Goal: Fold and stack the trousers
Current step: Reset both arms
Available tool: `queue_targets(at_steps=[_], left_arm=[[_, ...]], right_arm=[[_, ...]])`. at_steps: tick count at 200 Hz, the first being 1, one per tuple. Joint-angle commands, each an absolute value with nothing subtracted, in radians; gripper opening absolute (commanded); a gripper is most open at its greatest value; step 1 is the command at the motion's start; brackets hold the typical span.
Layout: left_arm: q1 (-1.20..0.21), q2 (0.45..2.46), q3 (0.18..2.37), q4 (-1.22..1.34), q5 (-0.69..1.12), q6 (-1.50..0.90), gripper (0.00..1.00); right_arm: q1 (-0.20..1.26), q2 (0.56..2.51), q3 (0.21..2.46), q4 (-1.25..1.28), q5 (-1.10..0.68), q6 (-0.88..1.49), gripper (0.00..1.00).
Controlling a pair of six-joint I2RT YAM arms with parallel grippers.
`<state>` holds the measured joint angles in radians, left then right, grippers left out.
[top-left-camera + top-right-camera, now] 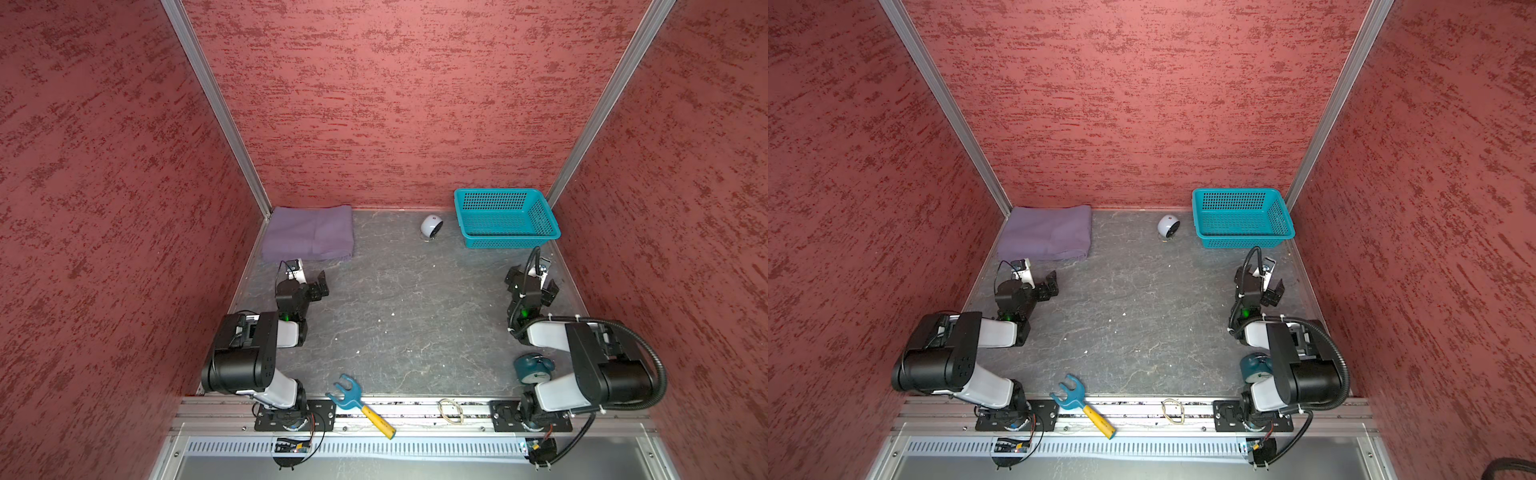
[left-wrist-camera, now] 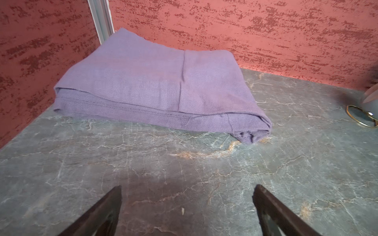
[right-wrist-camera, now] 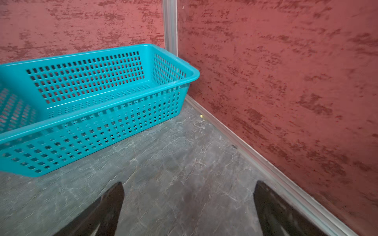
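The left gripper (image 2: 187,186) and right gripper (image 3: 189,183) hang wide open and empty, seemingly because the trousers (image 1: 308,234) lie folded flat in the back corner opposite the teal basket (image 1: 507,240).

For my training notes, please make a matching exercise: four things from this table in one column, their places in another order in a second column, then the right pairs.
1. trousers
2. teal basket
3. white round gadget
4. blue and yellow tool

A. across the front rail
B. far right corner
C. folded, far left corner
D. near the back wall, between the two corners

Pairs: 1-C, 2-B, 3-D, 4-A
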<state>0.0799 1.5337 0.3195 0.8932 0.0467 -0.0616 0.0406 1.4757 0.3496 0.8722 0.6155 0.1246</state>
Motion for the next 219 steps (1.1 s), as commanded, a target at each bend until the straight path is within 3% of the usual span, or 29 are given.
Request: queue_targets(at_steps=[1, 23, 29, 40, 128, 219], left_arm=[[0.087, 1.529, 0.347, 0.947, 0.118, -0.037, 0.99], [0.087, 1.530, 0.347, 0.951, 0.120, -0.037, 0.99], [0.087, 1.531, 0.345, 0.952, 0.120, -0.037, 0.99], [0.087, 1.531, 0.347, 0.948, 0.120, -0.038, 0.99], [0.019, 1.533, 0.373, 0.902, 0.004, 0.009, 0.99], [0.031, 1.534, 0.380, 0.889, 0.034, 0.003, 0.99]], right_arm=[[0.006, 1.459, 0.300, 1.042, 0.412, 0.095, 0.99], [-0.039, 1.522, 0.292, 1.091, 0.167, 0.064, 0.99], [-0.045, 1.565, 0.275, 1.206, 0.150, 0.049, 0.99], [-0.056, 1.528, 0.292, 1.097, 0.135, 0.070, 0.99], [-0.049, 1.540, 0.277, 1.152, 0.125, 0.048, 0.99], [-0.046, 1.544, 0.287, 1.139, 0.112, 0.041, 0.99]])
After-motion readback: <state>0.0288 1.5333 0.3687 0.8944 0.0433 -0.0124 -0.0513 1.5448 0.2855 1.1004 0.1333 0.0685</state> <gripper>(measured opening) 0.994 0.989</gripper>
